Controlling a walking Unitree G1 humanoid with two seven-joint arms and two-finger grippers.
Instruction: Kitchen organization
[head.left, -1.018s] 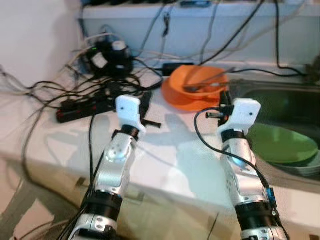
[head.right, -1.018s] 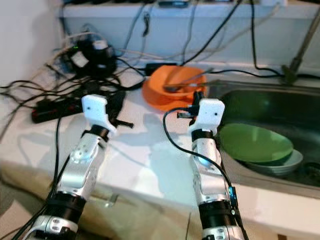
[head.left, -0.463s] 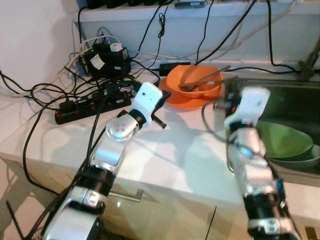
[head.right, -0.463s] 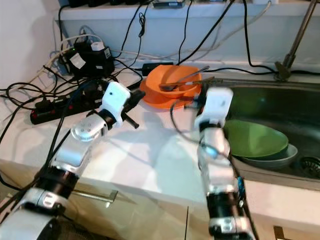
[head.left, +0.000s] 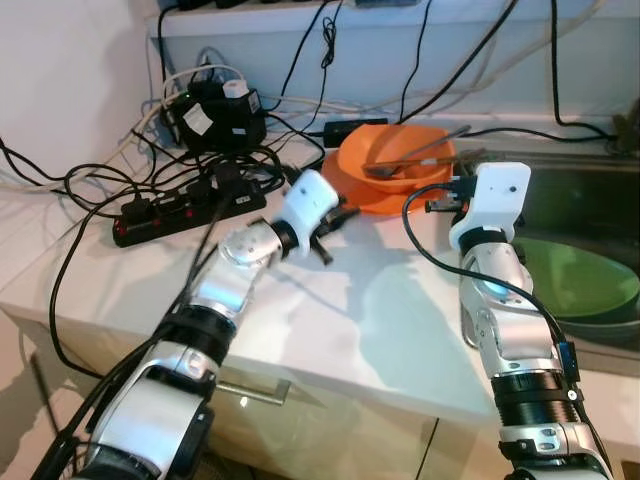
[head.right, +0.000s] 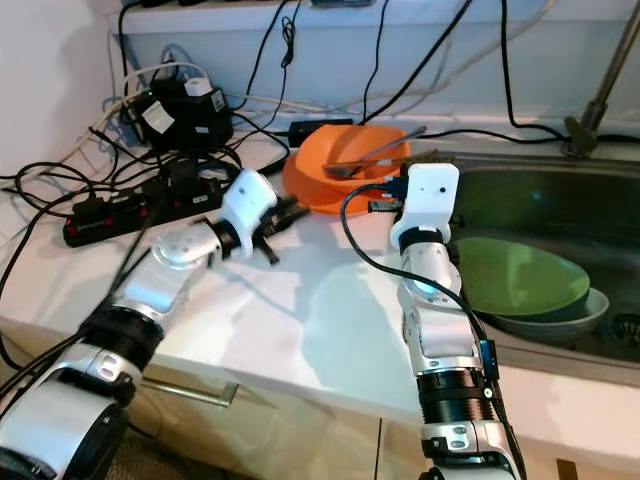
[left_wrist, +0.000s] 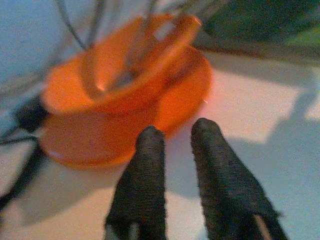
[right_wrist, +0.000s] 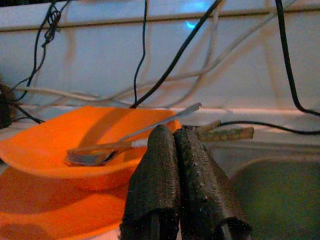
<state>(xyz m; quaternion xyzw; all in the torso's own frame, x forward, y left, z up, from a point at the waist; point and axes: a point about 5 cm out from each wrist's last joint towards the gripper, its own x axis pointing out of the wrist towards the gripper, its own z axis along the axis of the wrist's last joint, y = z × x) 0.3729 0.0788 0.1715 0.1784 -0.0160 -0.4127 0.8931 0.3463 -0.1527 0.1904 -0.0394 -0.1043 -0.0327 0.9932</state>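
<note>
White kitchen counter (head.left: 400, 330) with a round orange plastic bowl (head.left: 395, 160) holding metal cutlery (head.left: 415, 158), apparently forks, stacked on an orange plate (left_wrist: 185, 95) beside the steel sink (head.right: 540, 215). Left gripper (left_wrist: 175, 137), fingers slightly parted and empty, points at the plate's rim. Right gripper (right_wrist: 175, 137), fingers pressed together, hovers near the bowl.

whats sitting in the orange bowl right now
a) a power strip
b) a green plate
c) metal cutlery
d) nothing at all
c, a metal utensil lies in the orange bowl, its handle sticking out over the rim, while the green plate is over in the sink and the power strip lies on the counter among cables.
</note>
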